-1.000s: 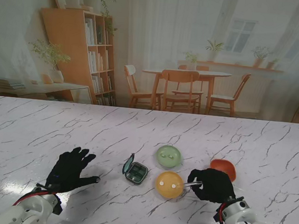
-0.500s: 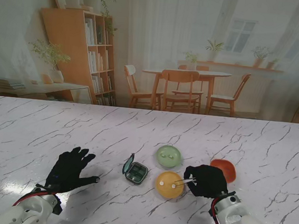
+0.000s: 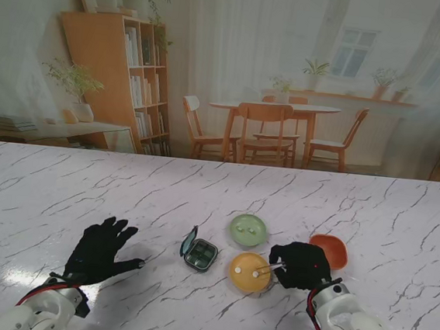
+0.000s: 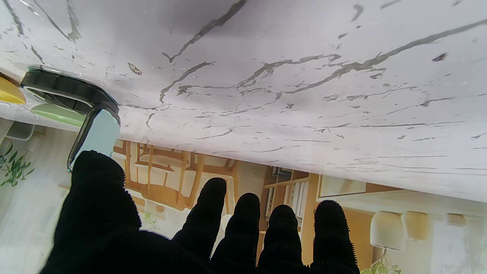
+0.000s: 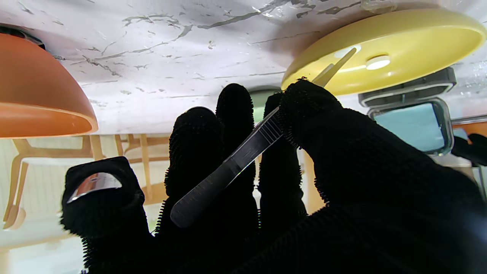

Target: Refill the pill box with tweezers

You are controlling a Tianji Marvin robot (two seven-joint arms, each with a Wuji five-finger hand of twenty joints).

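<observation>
The dark pill box [image 3: 200,254] lies open in the middle of the table, its lid [image 3: 189,240] tilted up; the left wrist view shows it too [image 4: 64,91]. To its right a yellow dish [image 3: 249,272] holds two white pills [image 5: 377,62]. My right hand [image 3: 301,266] is shut on metal tweezers [image 5: 243,152], whose tips [image 3: 257,271] reach into the yellow dish beside a pill. No pill shows between the tips. My left hand [image 3: 100,250] hovers above the table left of the pill box, fingers [image 4: 243,224] spread, holding nothing.
A green dish [image 3: 248,229] with two pills sits beyond the yellow one. An orange bowl [image 3: 329,250] stands just right of my right hand, close to it in the right wrist view [image 5: 38,87]. White marble table [image 3: 85,191] stretches wide to the left and far side.
My right hand has moved left with the tweezers, bringing their tips from the yellow dish's right rim into the dish. My left hand has shifted slightly to the left.
</observation>
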